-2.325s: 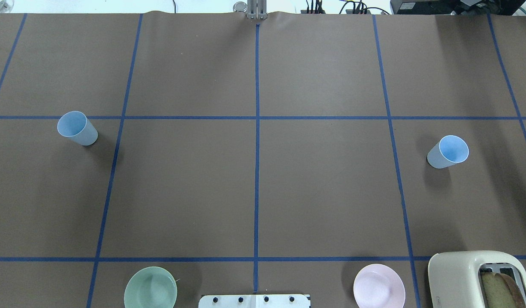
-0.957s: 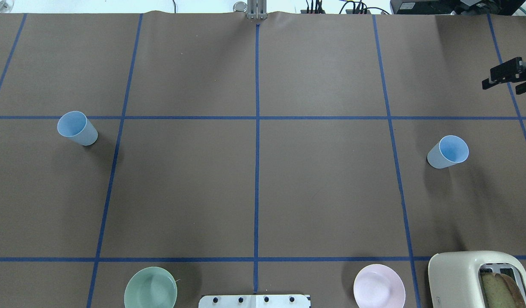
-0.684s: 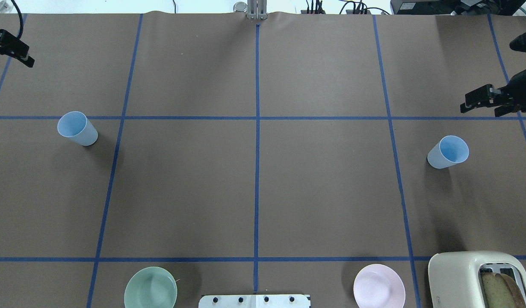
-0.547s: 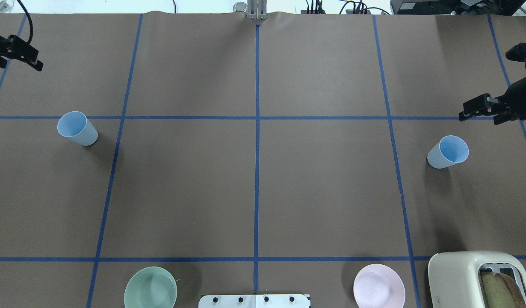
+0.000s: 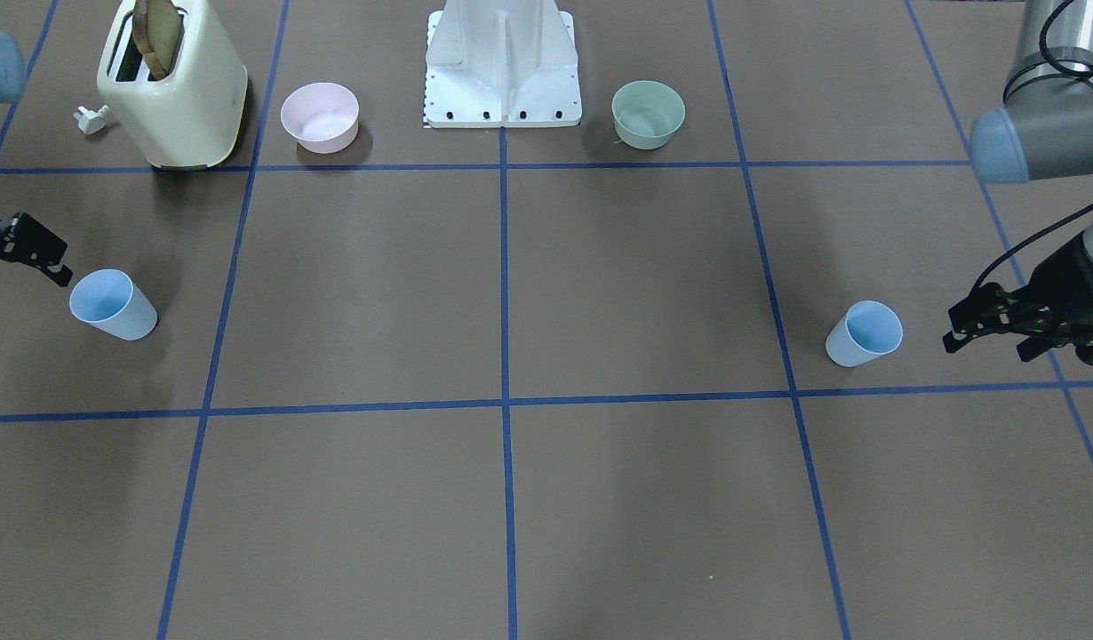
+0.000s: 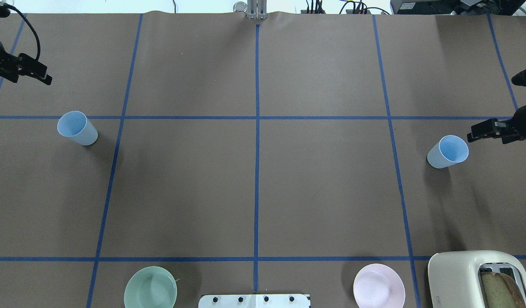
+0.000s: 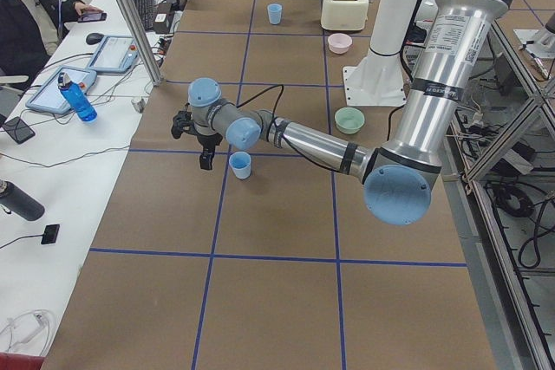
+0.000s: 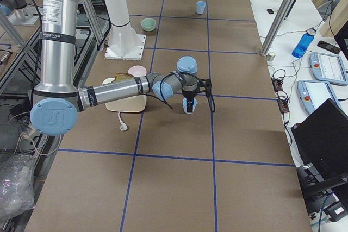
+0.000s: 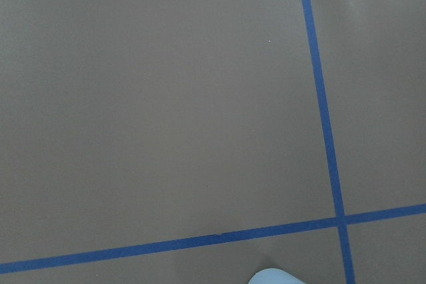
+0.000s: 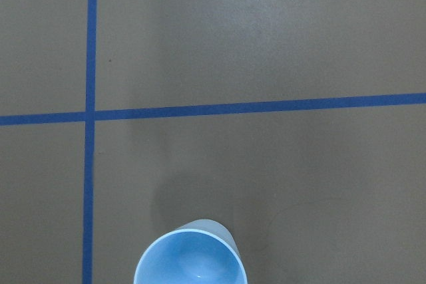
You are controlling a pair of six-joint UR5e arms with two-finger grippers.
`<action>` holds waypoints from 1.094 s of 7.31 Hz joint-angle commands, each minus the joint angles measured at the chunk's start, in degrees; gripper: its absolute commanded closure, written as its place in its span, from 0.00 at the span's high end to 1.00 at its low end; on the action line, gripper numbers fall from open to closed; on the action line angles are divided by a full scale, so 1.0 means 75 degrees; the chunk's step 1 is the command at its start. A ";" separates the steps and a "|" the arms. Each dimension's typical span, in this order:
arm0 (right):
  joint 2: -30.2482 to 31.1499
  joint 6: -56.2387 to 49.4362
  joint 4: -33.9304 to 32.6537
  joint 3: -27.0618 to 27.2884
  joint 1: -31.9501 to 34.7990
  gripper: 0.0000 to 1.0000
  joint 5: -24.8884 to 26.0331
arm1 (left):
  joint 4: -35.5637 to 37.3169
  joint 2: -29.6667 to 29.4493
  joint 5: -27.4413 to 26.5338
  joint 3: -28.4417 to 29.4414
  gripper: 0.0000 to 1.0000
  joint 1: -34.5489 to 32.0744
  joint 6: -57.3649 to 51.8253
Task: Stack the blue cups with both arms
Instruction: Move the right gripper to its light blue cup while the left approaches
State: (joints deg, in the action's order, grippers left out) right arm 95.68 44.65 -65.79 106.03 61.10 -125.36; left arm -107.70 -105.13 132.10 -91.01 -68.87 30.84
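while the left gripper point(image 5: 986, 347) and right gripper point(image 5: 24, 280) gape empty, both pale-blue tapered cups point(image 5: 113, 305) point(image 5: 864, 333) stand upright.

Smooth plastic blue cups point(image 6: 78, 128) stand on matt paper point(image 6: 323, 192)

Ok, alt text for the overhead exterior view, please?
Two pale-blue cups stand upright on a brown table with a blue tape grid, the left cup and right cup far apart. The open left end effector and right end effector hover near them, holding nothing. A green bowl, pink bowl and toaster sit along the near edge.
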 commanded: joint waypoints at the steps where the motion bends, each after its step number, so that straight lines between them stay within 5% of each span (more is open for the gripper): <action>1: -0.0170 0.0011 0.0065 -0.0297 -0.0224 1.00 0.0272 | -0.0147 0.0107 -0.0012 -0.0065 0.97 0.0030 0.0117; 8: -0.0382 0.0116 0.0428 -0.0766 -0.0483 1.00 0.0297 | -0.0417 0.0155 -0.0024 -0.0007 0.97 0.0322 0.0422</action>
State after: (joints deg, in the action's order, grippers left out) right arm 92.65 45.29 -63.46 100.33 57.62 -123.10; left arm -110.69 -104.06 131.96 -91.29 -67.26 34.09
